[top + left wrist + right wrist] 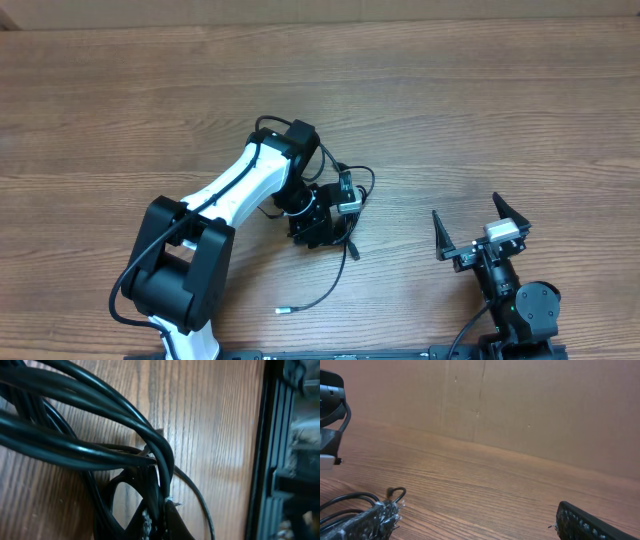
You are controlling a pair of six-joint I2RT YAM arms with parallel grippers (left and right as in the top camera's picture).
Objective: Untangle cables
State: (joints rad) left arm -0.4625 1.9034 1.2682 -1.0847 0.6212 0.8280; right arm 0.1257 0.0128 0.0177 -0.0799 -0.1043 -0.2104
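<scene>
The cables (350, 240) are a small bunch of thin black cords at the table's middle. One strand trails down to a light connector plug (284, 310). My left gripper (325, 230) sits on the bunch. In the left wrist view, its fingers (159, 521) are shut on strands of the cables (100, 415), which loop across the view close to the wood. My right gripper (466, 207) is open and empty, at the lower right, apart from the bunch. In the right wrist view its fingers (477, 512) are spread wide, and cable loops (340, 505) lie at the far left.
The white left arm (230, 190) reaches across the table from the front left. The wooden table (500, 100) stretches to a cardboard-coloured back wall (520, 405). A dark rail (270, 460) runs along the right of the left wrist view.
</scene>
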